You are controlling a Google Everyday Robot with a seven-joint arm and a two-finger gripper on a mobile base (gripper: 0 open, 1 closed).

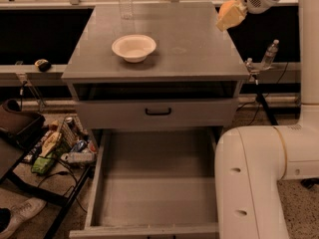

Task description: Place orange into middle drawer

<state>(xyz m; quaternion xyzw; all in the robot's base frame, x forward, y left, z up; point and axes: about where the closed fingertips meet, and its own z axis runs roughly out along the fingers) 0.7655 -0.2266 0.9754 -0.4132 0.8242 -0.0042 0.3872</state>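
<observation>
Over flat grey tabletop [189, 49] edge, gripper [229, 15] clasps round orange [226, 6]

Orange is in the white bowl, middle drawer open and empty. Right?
No: the camera view shows the orange held in the gripper, up by the cabinet top's right edge; the white bowl is empty. The middle drawer is open and empty.

Cream pincer [230, 17], above the plain grey surface's [199, 49] right edge, grips the orange [225, 6]; white bowl [133, 48]; grey middle drawer [154, 198].
</observation>
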